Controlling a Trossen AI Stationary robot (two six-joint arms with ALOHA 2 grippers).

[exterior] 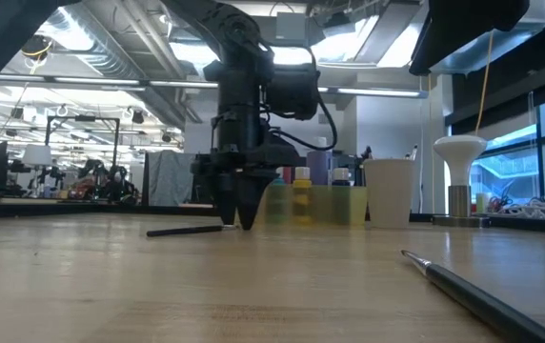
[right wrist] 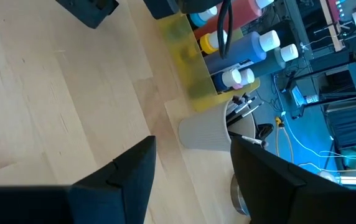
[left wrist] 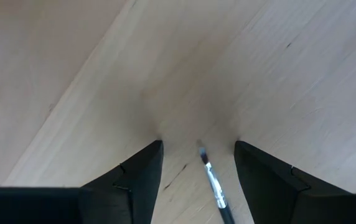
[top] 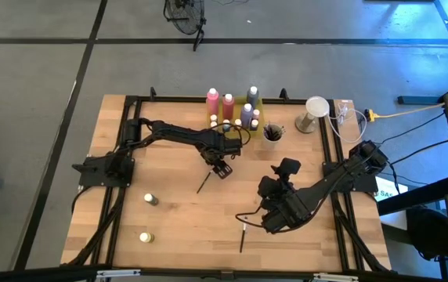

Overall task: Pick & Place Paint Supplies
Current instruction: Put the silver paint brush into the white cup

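A thin dark-handled paintbrush lies flat on the wooden table near its middle. My left gripper points straight down over the brush's light-tipped end. It is open, its fingertips low at the tabletop, one on each side of the brush and apart from it. A second paintbrush lies nearer the front edge. Two small pale-capped bottles stand at the front left. My right gripper hovers open above the table, slanting down toward the far side, with nothing between its fingers.
At the far edge a translucent yellow tray holds several paint bottles, pink and purple among them. Beside it a grey-beige cup holds brushes. A white mushroom-shaped stand and loose cables sit at the far right.
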